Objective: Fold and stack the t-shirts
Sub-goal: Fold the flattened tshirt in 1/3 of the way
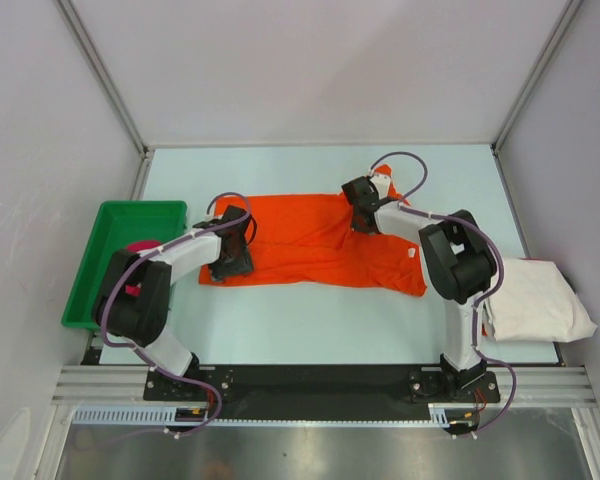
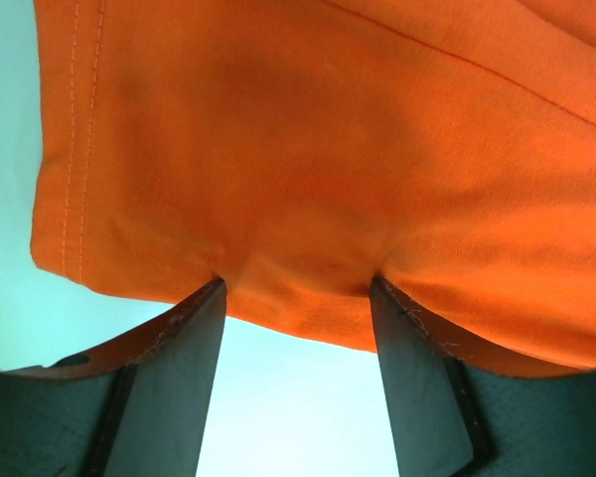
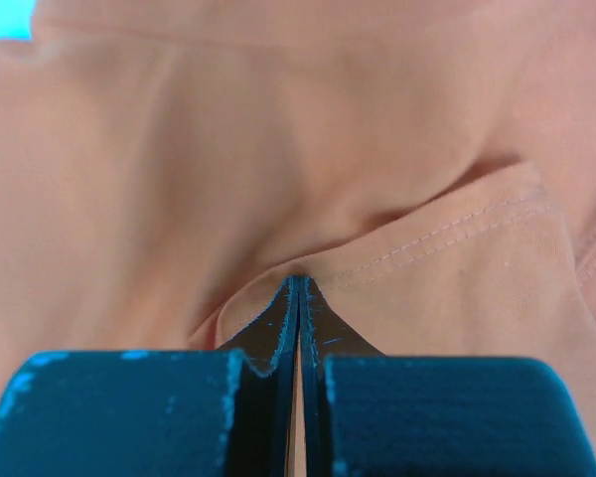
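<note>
Right pincer point(image 3: 298, 285) clenched on orange t-shirt point(image 1: 310, 250), left pincer point(image 2: 298, 290) spread wide at its edge

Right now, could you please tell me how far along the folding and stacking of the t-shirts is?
Done: the off-white t-shirt looks folded, far right. In hand: the right gripper pinches the orange t-shirt; the left gripper is open at its hem. Left: folding it, the pink cloth in the green tray, stacking.

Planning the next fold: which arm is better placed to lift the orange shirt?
Right: the right tool is shut on the orange shirt; the left tool stands open, gripping nothing.
</note>
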`<state>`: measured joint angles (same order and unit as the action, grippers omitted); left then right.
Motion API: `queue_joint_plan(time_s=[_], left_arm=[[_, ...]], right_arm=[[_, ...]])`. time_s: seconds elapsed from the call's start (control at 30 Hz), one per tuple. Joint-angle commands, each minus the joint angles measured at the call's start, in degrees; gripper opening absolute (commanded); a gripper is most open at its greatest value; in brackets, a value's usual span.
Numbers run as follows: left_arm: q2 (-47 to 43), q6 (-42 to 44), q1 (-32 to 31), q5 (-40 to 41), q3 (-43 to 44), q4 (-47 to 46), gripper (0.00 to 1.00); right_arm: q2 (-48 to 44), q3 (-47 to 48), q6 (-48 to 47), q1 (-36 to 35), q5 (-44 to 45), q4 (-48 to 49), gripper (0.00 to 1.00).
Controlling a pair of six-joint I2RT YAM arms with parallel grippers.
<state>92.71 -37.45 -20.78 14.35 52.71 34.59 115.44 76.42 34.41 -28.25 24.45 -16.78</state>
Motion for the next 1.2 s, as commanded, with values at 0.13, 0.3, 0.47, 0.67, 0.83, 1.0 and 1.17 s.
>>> queue_joint_plan(time_s=[0.13, 0.3, 0.47, 0.67, 0.83, 1.0, 1.17], left_arm=[[-4.10, 0.89, -0.32, 0.32, 1.08, -0.93, 0.66], [-9.47, 2.91, -0.32, 2.00, 4.59, 0.30, 0.73], [-9.48, 2.21, -0.23, 2.88, 6.62, 0.22, 0.75], [-6.76, 0.71, -0.23, 3.05, 4.43, -2.59, 0.75], [-3.59, 1.24, -0.23, 3.32, 3.54, -4.35, 0.75], [0.71, 1.33, 0.12, 2.53, 4.24, -4.71, 0.74], [3.09, 0.45, 0.12, 1.91, 5.12, -1.99, 0.72]], right_arm=[[-3.45, 2.24, -1.89, 0.39, 1.04, 2.28, 0.00], [-10.66, 4.52, -3.21, 0.65, 0.07, -4.21, 0.19], [-16.38, -2.84, -0.76, -0.49, 1.92, -6.17, 0.20], [-22.62, -19.18, 7.41, -2.60, 1.92, -2.74, 0.15], [-22.28, -22.72, 9.00, -4.09, 2.53, -1.60, 0.11], [-19.12, -22.90, 9.61, -4.09, 3.41, -1.06, 0.10], [-19.19, -24.65, 12.43, -4.09, 3.85, -3.78, 0.10]])
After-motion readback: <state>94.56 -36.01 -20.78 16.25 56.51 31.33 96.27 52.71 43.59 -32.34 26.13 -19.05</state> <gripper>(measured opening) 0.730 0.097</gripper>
